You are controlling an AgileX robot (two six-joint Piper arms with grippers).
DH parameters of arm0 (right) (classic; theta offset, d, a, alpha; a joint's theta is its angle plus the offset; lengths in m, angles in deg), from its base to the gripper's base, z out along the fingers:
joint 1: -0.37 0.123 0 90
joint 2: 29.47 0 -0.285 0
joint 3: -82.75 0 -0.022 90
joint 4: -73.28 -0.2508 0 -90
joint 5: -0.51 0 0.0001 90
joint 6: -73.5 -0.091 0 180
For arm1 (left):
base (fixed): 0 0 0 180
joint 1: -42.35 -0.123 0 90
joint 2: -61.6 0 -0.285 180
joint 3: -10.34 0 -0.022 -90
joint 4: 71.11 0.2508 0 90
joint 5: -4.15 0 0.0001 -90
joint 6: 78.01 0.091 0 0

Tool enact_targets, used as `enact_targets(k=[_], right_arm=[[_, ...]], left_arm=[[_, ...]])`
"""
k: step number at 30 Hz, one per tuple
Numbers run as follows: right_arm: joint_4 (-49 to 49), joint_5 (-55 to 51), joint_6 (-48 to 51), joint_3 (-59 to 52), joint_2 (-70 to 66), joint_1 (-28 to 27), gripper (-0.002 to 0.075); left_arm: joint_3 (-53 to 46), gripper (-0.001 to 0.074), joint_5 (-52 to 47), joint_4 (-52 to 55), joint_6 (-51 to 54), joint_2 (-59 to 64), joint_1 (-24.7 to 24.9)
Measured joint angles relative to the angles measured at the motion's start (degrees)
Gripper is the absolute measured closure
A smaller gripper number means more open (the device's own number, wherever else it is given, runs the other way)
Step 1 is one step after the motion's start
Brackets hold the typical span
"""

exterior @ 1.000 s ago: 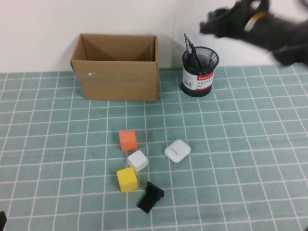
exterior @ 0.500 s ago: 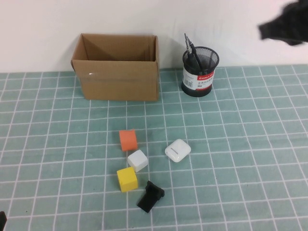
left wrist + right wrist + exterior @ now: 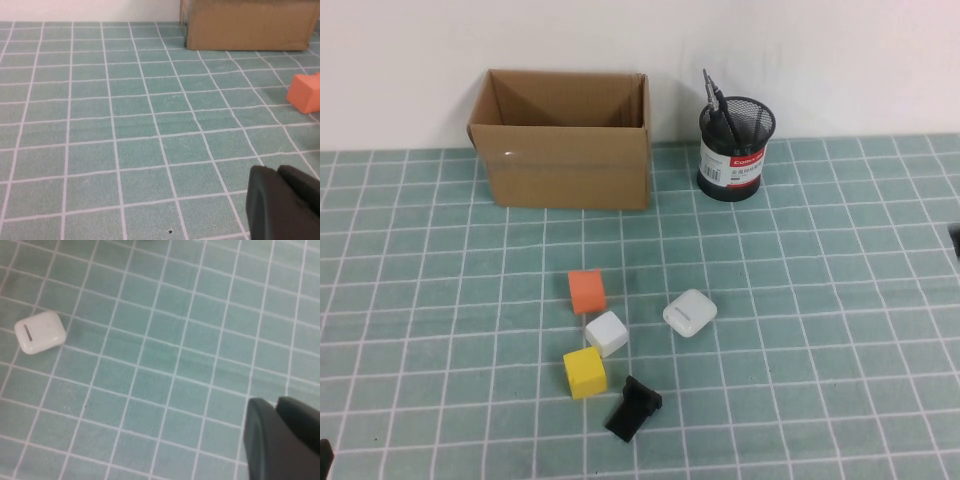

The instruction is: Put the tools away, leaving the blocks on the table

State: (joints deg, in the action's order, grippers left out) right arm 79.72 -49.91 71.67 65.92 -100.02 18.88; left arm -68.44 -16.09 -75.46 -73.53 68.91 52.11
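Slim black-handled tools (image 3: 715, 100) stick up out of a black mesh pen holder (image 3: 735, 150) at the back of the table (image 3: 840, 330). No red-handled scissors show. The orange block (image 3: 586, 291), white block (image 3: 606, 333) and yellow block (image 3: 584, 373) sit together mid-table. The orange block also shows in the left wrist view (image 3: 305, 92). My left gripper (image 3: 277, 171) is shut and empty, low over the table's front left. My right gripper (image 3: 276, 402) is shut and empty above the table's right side, and only a sliver of that arm (image 3: 955, 237) shows in the high view.
An open cardboard box (image 3: 563, 140) stands at the back left, also in the left wrist view (image 3: 250, 25). A white rounded case (image 3: 689, 313) lies right of the blocks, also in the right wrist view (image 3: 40, 332). A short black rectangular piece (image 3: 633, 409) lies near the front.
My right arm has swung from above the pen holder away to the right, almost out of the high view. Nothing on the table has moved.
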Motion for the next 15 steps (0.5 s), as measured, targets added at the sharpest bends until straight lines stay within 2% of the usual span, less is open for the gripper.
enact_targets(k=[6, 15], right_arm=[[-0.37, 15.68, 0.5, -21.36, 17.89, -2.45, 0.0733], [-2.76, 29.39, 0.63, -48.16, 46.67, -15.55, 0.0733]], left_arm=[[0.0, 0.0739, 0.0, 0.0, 0.0, 0.0, 0.0], [0.0, 0.0739, 0.0, 0.0, 0.0, 0.0, 0.0]])
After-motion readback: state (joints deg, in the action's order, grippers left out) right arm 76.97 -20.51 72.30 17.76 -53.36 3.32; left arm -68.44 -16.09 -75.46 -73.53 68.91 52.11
